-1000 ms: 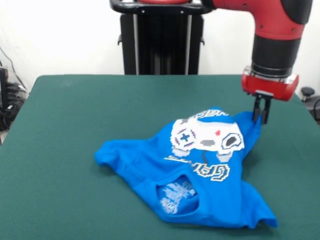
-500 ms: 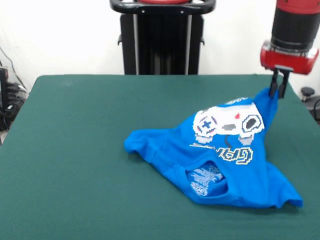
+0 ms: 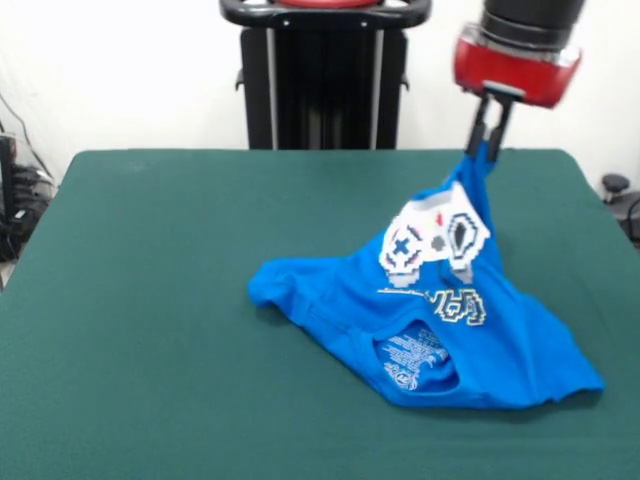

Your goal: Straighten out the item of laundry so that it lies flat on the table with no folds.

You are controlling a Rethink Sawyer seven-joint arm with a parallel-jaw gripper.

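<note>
- The arm (image 3: pixel 525 30) is seen entering from the upper right of the frame, its black forearm section and red wrist collar tilted slightly so that the gripper points down and to the left.
- The gripper (image 3: pixel 487 150) is held well above the table (image 3: pixel 150 250), just below the red collar, with its two thin black fingers close together.
- A pinch of blue cloth is clamped between the fingers, so the gripper is closed on the T-shirt (image 3: pixel 440 320).
- The T-shirt is drawn up into a tent shape: its peak is held at the gripper in the upper right, and the cloth slopes down from there to the table.
- The white game controller print (image 3: pixel 435 238) is shown on the raised slope, tilted, with the lettering lying lower down, near the middle of the garment.
- The lower part of the shirt is spread on the green surface at the centre right of the frame; one bunched edge reaches left toward the centre and another corner reaches toward the lower right.
- The neck opening, with printed text inside it, is seen at the lower front of the shirt.
- Folds and wrinkles are visible across the resting cloth.
</note>
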